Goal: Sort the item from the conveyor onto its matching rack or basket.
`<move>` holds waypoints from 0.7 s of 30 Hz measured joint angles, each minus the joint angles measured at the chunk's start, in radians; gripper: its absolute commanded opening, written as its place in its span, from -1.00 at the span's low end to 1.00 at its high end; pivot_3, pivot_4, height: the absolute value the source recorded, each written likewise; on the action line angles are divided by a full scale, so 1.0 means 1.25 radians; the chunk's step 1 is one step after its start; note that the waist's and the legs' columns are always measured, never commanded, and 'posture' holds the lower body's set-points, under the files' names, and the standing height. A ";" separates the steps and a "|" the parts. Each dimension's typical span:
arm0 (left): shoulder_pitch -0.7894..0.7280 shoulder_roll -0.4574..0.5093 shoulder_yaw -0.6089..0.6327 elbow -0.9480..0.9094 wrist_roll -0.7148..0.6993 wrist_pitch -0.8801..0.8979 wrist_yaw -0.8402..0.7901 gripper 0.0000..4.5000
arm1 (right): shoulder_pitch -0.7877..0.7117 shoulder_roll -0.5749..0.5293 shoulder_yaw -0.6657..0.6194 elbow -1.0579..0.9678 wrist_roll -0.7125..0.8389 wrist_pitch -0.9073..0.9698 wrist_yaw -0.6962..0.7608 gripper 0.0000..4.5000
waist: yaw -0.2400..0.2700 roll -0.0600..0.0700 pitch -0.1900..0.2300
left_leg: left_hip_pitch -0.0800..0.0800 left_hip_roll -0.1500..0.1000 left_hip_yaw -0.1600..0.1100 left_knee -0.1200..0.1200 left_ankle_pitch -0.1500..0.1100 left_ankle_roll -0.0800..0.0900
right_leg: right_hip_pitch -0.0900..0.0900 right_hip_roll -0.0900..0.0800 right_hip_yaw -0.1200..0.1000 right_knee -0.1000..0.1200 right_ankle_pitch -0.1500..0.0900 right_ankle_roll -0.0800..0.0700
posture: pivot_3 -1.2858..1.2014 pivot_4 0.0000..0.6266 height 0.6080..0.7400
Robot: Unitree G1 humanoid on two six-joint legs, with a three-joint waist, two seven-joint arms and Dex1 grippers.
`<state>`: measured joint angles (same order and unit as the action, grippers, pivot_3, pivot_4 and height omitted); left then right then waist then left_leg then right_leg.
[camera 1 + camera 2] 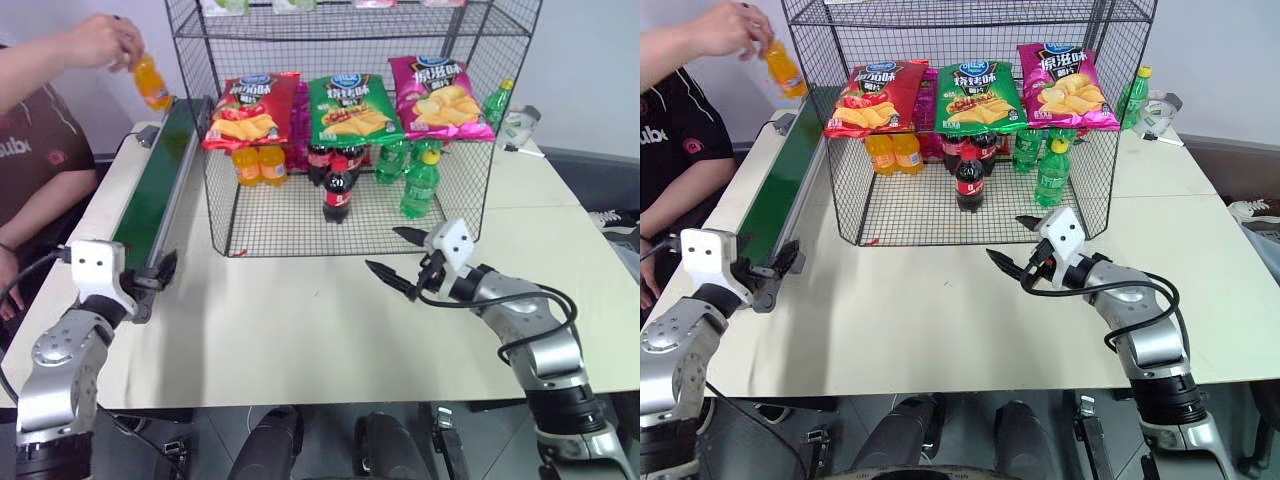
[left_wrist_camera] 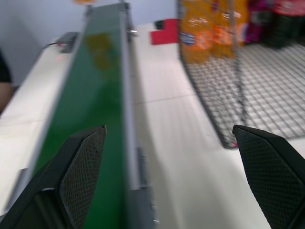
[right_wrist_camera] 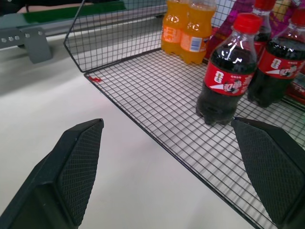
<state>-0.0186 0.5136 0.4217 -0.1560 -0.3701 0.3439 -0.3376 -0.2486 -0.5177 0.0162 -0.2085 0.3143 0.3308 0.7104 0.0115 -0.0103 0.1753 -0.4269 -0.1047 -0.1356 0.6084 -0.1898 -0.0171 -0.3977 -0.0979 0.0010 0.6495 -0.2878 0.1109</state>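
- R gripper [image 1: 398,254] w/ fingers spread wide, empty, well above the table [image 1: 300,330] in front of the rack [image 1: 350,215].
- L gripper [image 2: 171,162] also wide open, empty, at near end of conveyor [image 1: 160,180].
- Cola bottle [image 3: 224,78] stands on rack floor, orange bottles [image 1: 258,165] behind it.
- Far end: person's hand [image 1: 100,40] holds the item [image 1: 150,82] over the belt, prob. not touching it.

You're in a lab mock-up of a shop: wire rack [image 1: 350,215] of snacks, conveyor [image 1: 160,180], plain white worktop [image 1: 300,320].
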 measured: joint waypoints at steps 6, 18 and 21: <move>-0.029 -0.020 0.044 0.030 -0.009 0.000 0.058 0.97 | 0.000 0.013 0.009 0.000 -0.007 -0.005 -0.006 1.00 | 0.000 0.000 0.000 | 0.000 0.000 0.000 0.000 0.000 0.000 | 0.000 0.000 0.000 0.000 0.000 0.000 | 0.03 -0.52 1.00; -0.043 -0.038 0.060 0.041 -0.011 0.002 0.106 0.97 | -0.003 0.026 0.015 0.000 -0.014 -0.008 -0.003 1.00 | 0.000 0.000 0.000 | 0.000 0.000 0.000 0.000 0.000 0.000 | 0.000 0.000 0.000 0.000 0.000 0.000 | 0.03 -0.52 1.00; -0.044 -0.040 0.061 0.052 -0.011 0.001 0.108 0.97 | -0.003 0.034 0.015 -0.001 -0.012 -0.008 0.001 1.00 | 0.000 0.000 0.000 | 0.000 0.000 0.000 0.000 0.000 0.000 | 0.000 0.000 0.000 0.000 0.000 0.000 | 0.03 -0.52 1.00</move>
<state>-0.0731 0.4640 0.4973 -0.0912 -0.3834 0.3452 -0.2020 -0.2523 -0.4748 0.0354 -0.2093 0.2992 0.3207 0.7120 0.0112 -0.0104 0.1753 -0.4269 -0.1048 -0.1356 0.6085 -0.1897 -0.0171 -0.3975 -0.0976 0.0008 0.6496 -0.2875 0.1114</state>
